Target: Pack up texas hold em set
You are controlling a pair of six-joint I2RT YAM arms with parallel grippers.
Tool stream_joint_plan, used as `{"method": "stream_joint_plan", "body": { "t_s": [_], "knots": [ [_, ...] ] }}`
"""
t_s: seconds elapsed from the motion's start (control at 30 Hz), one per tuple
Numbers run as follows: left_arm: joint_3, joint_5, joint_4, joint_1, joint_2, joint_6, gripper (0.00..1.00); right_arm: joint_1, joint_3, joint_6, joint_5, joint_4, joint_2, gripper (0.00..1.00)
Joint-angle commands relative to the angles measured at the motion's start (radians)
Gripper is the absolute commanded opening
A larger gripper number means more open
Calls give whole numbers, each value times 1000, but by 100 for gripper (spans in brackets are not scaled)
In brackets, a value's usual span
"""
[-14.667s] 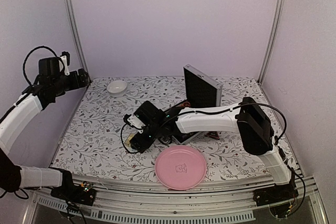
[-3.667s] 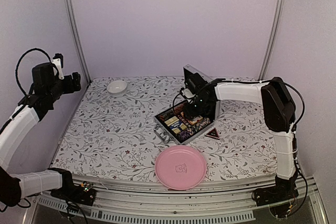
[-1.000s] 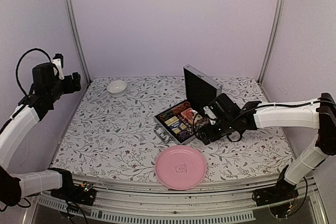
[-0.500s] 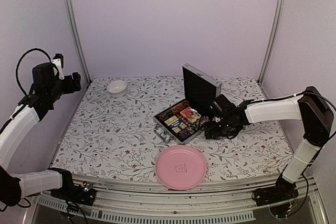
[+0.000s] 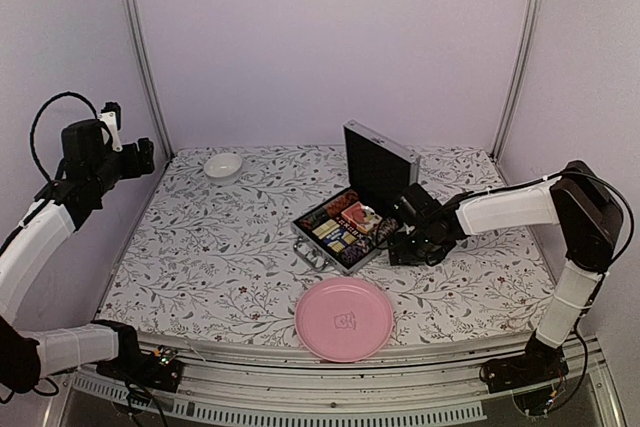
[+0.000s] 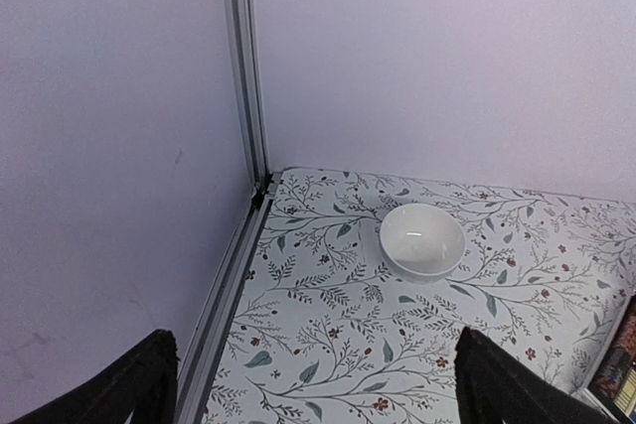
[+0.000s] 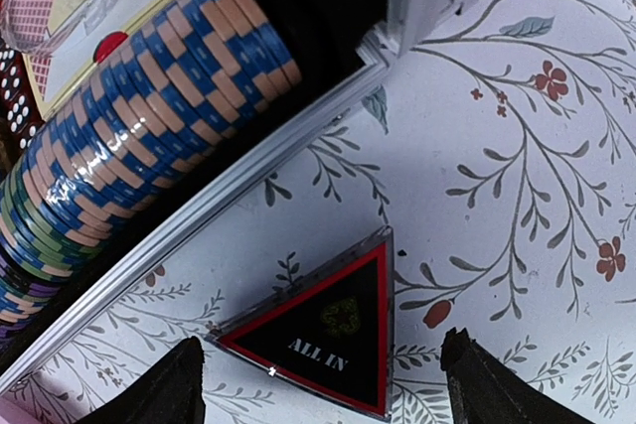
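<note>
Table (image 5: 200, 247) with a leafy pattern holds the open silver case (image 5: 378, 162) near its middle, lid up. A pink plate (image 5: 343, 319) sits at 6 o'clock and a white bowl (image 5: 223, 165) at 11 o'clock. The left gripper (image 6: 318, 394) hangs wide open, high at 9 o'clock. The right gripper (image 7: 328, 384) is spread open around a black triangle piece (image 7: 323, 330), just beside the case at its 4 o'clock, not touching it.

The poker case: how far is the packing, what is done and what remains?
Done: the chip rows and a card deck lie in the case. In hand: the right gripper, open, hovers over the ALL IN triangle, which lies on the table beside the case, not gripped. Left: put the triangle in and close the raised lid. The left gripper is open, far away.
</note>
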Motion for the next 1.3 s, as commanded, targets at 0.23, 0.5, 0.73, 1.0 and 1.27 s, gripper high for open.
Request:
{"method": "stream_joint_plan", "body": {
  "t_s": [0.23,0.5,0.73,1.0,1.27],
  "knots": [
    [1,6,11,9,1,7,97,1,39,-13,-16,63,58,81],
    [1,4,11,9,1,8,97,23,47,-12,38,36,94,70],
    [1,3,11,9,1,6,97,27,59,-6,38,30,117,63],
    [1,3,10,9,0,7,97,28,38,1,54,8,91,55],
    [1,3,10,8,-3,7,97,29,9,6,55,-16,27,51]
  ]
}}
